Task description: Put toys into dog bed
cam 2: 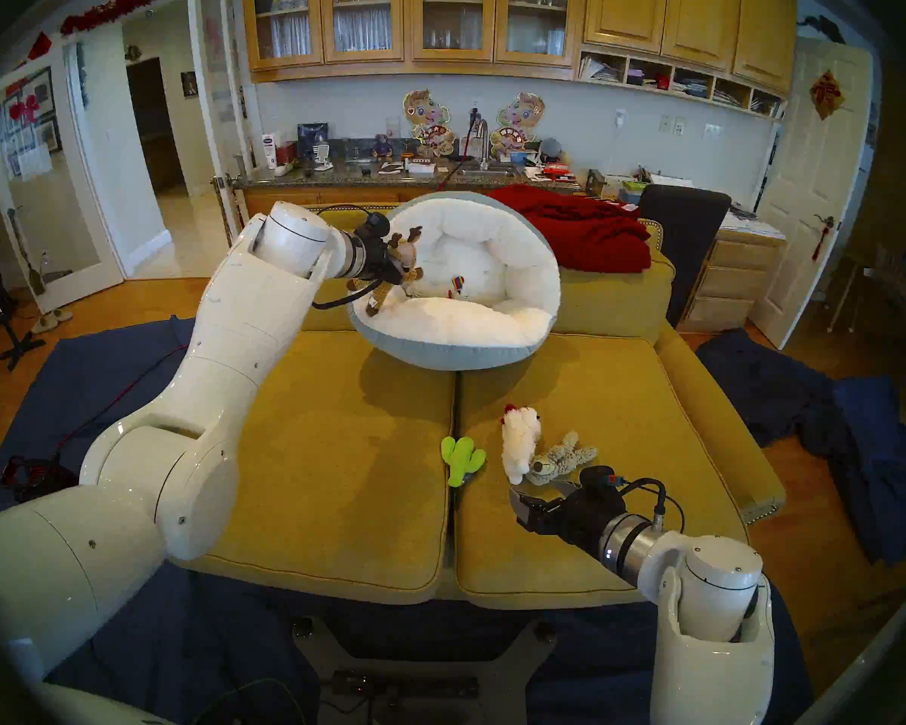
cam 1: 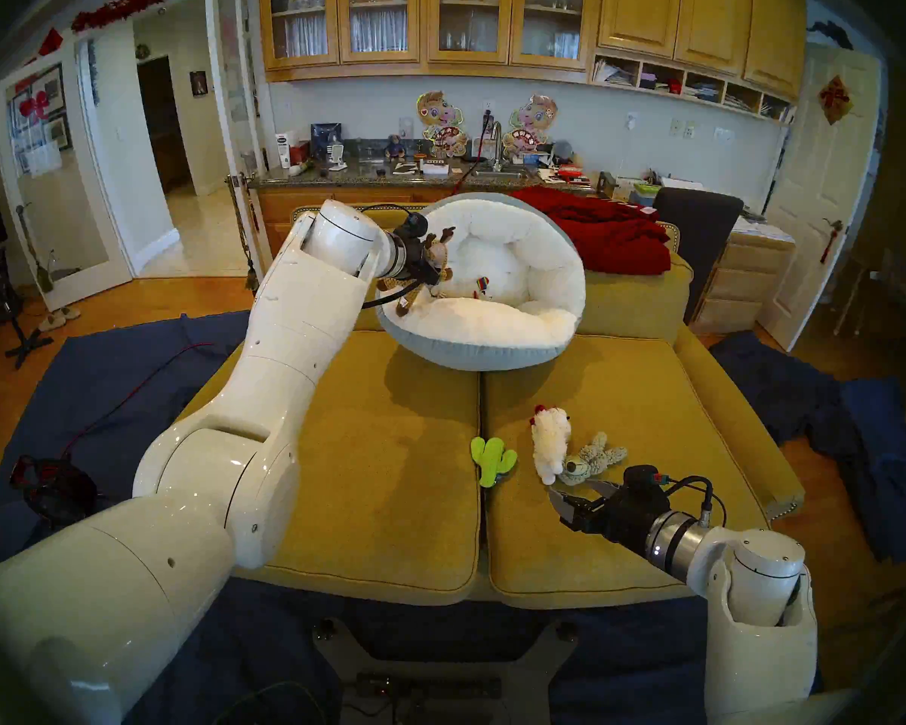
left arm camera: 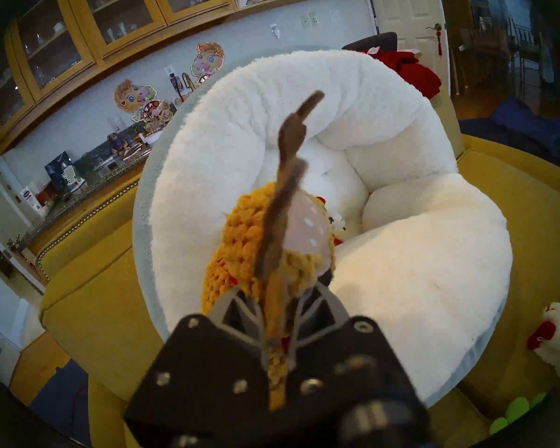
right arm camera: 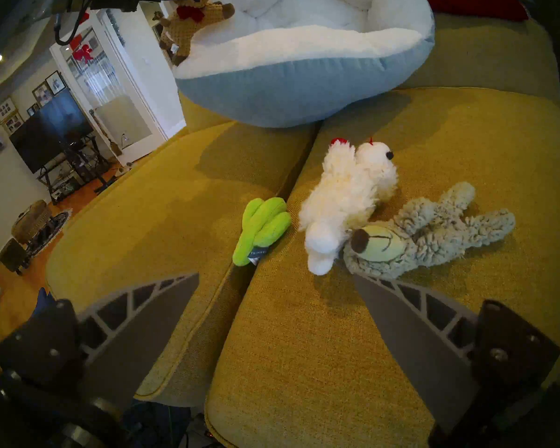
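A robot's left gripper (cam 1: 432, 274) was clamped on a brown knitted reindeer (cam 1: 430, 269), holding the toy in the air over the near-left rim of the dog bed (cam 1: 472, 352), its legs dangling above the puffy white edge. From the left wrist camera the jaws stood narrow, pinched on the reindeer's yellow-brown body with a dark antler jutting up toward the bed's hollow. The round bed, fluffy white inside and pale grey-blue outside, was propped at the far side of the mustard-yellow sofa (cam 1: 367, 446), tilted toward the robot against the back cushions. A small white-and-rainbow toy (cam 1: 483, 285) already lay inside it, near the bottom of the hollow.

Three toys were on the seat cushions, nearer the robot. A lime-green cactus (cam 1: 490, 460) lay at the seam between the two cushions. Just to its right lay a fluffy white animal (cam 1: 549, 441), touching a shaggy grey-beige floppy animal (cam 1: 592, 460) farther right.

The right gripper (cam 1: 579, 491) hung low over the near right cushion, jaws spread wide and holding nothing, its far fingertip just short of the grey-beige toy. A red blanket (cam 1: 608, 227) was draped over the sofa back, to the right of the bed.
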`<state>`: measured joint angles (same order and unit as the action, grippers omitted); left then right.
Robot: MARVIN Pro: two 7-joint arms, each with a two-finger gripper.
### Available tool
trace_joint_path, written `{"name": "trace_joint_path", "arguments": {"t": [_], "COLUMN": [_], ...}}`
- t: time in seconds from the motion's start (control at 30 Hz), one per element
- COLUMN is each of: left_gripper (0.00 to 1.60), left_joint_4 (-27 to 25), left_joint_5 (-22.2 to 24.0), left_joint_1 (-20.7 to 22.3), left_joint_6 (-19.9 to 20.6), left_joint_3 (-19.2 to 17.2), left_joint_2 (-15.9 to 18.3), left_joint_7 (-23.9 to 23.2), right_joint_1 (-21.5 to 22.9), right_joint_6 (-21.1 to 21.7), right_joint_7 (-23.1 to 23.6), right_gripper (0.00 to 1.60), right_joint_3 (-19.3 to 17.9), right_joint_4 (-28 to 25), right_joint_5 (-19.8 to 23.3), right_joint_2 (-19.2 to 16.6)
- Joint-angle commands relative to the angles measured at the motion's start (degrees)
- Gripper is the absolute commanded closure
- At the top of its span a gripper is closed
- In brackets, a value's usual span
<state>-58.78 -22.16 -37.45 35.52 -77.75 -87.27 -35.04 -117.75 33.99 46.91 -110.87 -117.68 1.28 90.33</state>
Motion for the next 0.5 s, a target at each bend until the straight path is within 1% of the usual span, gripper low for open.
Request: {"name": "trace_joint_path", "arguments": {"t": [0.0, 0.47], "left_gripper": [1.6, 1.6], "left_joint_4": [0.78, 5.34], "left_joint_5": [-0.3, -1.71], "left_joint_1": [5.47, 7.61], "left_joint_6": [-0.39, -0.42], "left_joint_3": [0.26, 0.61], "left_joint_2": [-1.51, -2.87], "left_joint_7": [0.44, 1.11], "right_joint_1": [0.92, 1.08], "right_joint_6": [-0.34, -0.38], "right_joint_7": [0.11, 0.13], "right_gripper": [0.0, 0.0], "right_joint_3": [0.09, 0.09], "right_joint_4": [-1.21, -0.93], "right_joint_5": [0.2, 0.21], "right_joint_2": [-0.16, -0.21]}}
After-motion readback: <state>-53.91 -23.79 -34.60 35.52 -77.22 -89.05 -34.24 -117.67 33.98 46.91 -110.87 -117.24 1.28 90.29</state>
